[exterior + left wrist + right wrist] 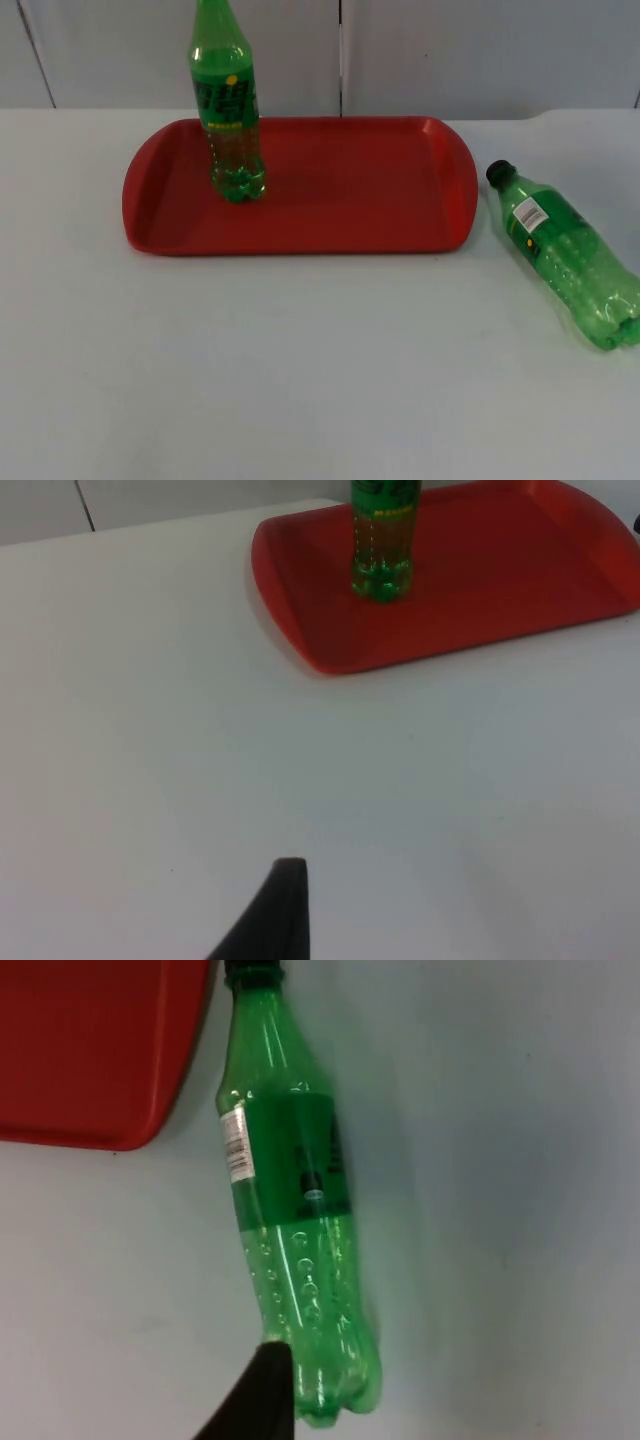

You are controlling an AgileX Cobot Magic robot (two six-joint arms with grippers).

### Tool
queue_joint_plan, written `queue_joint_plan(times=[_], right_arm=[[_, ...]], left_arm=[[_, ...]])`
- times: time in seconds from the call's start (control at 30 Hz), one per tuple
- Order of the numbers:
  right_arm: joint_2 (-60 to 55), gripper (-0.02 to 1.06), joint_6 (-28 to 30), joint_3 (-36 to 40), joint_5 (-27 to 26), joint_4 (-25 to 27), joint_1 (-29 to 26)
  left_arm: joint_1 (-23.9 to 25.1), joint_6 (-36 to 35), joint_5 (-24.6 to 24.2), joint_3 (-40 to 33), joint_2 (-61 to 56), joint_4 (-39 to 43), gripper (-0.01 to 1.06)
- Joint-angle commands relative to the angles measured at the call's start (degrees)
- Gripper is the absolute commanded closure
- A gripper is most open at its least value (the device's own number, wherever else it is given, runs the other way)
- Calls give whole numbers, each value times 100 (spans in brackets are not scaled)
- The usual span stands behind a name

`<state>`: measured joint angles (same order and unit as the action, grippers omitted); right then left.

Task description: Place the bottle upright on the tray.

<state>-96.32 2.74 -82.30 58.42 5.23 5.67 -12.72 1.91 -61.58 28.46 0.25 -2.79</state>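
Observation:
A green bottle (228,110) stands upright on the left half of the red tray (350,200); the left wrist view has this bottle (382,540) and the tray (470,590) some way ahead of my left gripper (283,905), which hangs over bare table. A second green bottle (565,255) with a black cap lies on its side on the table just right of the tray, cap toward the tray's rim. My right gripper (265,1390) hovers above this lying bottle (295,1220), close to its base end, with the tray's corner (100,1050) beside the bottle's neck.
The white table top (300,370) stretches wide in front of the tray. A grey partition wall (450,50) rises right behind the tray. The right half of the tray carries nothing.

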Motion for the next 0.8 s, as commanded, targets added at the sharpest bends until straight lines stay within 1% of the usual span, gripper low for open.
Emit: queue_joint_plan(times=[0.0, 0.07, 0.2, 0.23, 0.37, 0.4, 0.47, 0.5, 0.6, 0.77], right_arm=[[-292, 3, 70, -209, 33, 100, 104], [-468, 3, 70, -323, 33, 90, 179], [-1184, 3, 70, -843, 23, 90, 491], [-1184, 3, 70, -843, 23, 90, 491], [-1841, 3, 70, -1412, 184, 23, 627], [-1841, 3, 70, -1412, 184, 23, 627], [-2109, 3, -47, -1637, 302, -141, 710], [-2304, 3, -125, -1799, 398, -310, 771], [-2514, 3, -231, -1939, 414, -409, 877], [-2846, 3, -347, -2000, 165, -523, 1085]], left_arm=[[12, -18, 4, -18, -25, 33, 0], [12, -18, 4, -18, -25, 33, 0], [12, -18, 4, -18, -25, 33, 0], [12, -18, 4, -18, -25, 33, 0], [12, -18, 4, -18, -25, 33, 0], [12, -18, 4, -18, -25, 33, 0], [12, -18, 4, -18, -25, 33, 0], [12, -18, 4, -18, -25, 33, 0], [12, -18, 4, -18, -25, 33, 0], [12, -18, 4, -18, -25, 33, 0]])
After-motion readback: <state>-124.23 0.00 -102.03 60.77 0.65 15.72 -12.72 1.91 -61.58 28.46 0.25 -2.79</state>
